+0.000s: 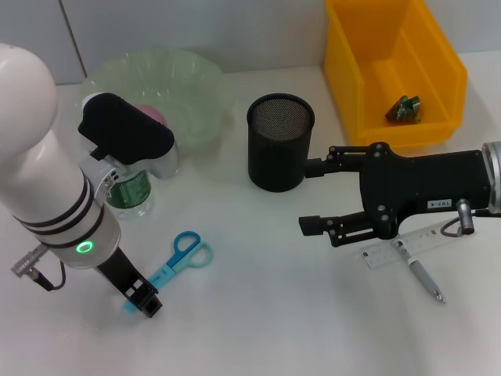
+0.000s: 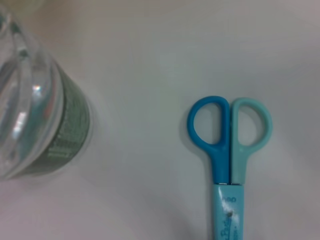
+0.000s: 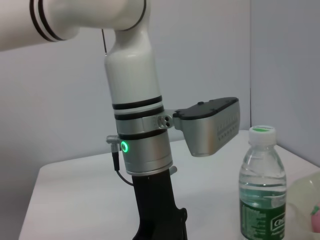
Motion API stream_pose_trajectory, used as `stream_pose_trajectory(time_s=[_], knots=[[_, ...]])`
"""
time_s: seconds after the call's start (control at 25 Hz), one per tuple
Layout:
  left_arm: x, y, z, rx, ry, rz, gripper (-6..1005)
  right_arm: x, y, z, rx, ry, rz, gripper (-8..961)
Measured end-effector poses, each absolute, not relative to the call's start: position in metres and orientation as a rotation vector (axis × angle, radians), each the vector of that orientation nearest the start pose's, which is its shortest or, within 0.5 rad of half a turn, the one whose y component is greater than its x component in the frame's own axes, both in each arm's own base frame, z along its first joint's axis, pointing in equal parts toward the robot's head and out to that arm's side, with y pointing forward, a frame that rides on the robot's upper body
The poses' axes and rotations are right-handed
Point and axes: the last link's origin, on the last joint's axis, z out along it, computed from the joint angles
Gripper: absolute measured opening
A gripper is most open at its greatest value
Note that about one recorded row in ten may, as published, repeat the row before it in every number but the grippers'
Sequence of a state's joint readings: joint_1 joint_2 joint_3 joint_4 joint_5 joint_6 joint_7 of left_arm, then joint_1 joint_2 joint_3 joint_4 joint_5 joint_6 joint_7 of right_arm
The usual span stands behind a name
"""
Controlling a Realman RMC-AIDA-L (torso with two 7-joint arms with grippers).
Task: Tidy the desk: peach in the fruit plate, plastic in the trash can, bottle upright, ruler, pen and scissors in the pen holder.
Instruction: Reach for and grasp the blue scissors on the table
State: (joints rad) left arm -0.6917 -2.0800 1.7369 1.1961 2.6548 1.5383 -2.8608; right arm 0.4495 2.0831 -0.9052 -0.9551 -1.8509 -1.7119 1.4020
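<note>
The blue scissors point(image 1: 182, 257) point(image 2: 227, 150) lie flat on the white desk. My left gripper point(image 1: 144, 301) is down at their blade end. A clear bottle point(image 1: 130, 193) point(image 2: 35, 110) point(image 3: 261, 192) with a green label stands upright beside the left arm. The pink peach point(image 1: 153, 115) point(image 3: 316, 218) rests in the pale green fruit plate point(image 1: 184, 82). My right gripper point(image 1: 305, 196) hangs open beside the black mesh pen holder point(image 1: 279, 142), with nothing between its fingers. The ruler point(image 1: 407, 246) and pen point(image 1: 423, 275) lie under the right arm. Plastic point(image 1: 404, 109) sits in the yellow trash can point(image 1: 368, 94).
The left arm's white body point(image 1: 35, 157) point(image 3: 135, 115) rises over the near left of the desk. The trash can stands at the back right, close behind the right arm. Bare desk stretches along the near middle.
</note>
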Motion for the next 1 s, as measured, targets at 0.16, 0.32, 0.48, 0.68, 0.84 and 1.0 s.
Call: stream_pose_trajectory(time_s=[0.16,0.32,0.48,0.68,0.84,1.0], knots=[[-0.1815,0.3315,-0.0612,-2.524,-0.982,0.878,509,0.2178,0.3147,0.0222,-2.884,0.233,0.727,825],[-0.1813,0.3316,-0.0613,-2.525,-0.98,0.877,506,0.2175,0.3147,0.022,-2.885,0.231,0.728,825],[-0.1822,0.3315,-0.0615,-2.532,-0.974,0.9,504,0.2172,0.3146,0.0217,-2.887,0.23,0.728,825],[-0.1831,0.3307,-0.0631,-2.538,-0.96,0.921,471,0.2161,0.3144,0.0208,-2.894,0.233,0.727,825],[-0.1815,0.3309,-0.0629,-2.541,-0.953,0.916,347,0.2153,0.3149,0.0208,-2.895,0.231,0.728,825],[-0.1816,0.3311,-0.0631,-2.543,-0.948,0.919,221,0.2143,0.3154,0.0207,-2.897,0.229,0.729,825]])
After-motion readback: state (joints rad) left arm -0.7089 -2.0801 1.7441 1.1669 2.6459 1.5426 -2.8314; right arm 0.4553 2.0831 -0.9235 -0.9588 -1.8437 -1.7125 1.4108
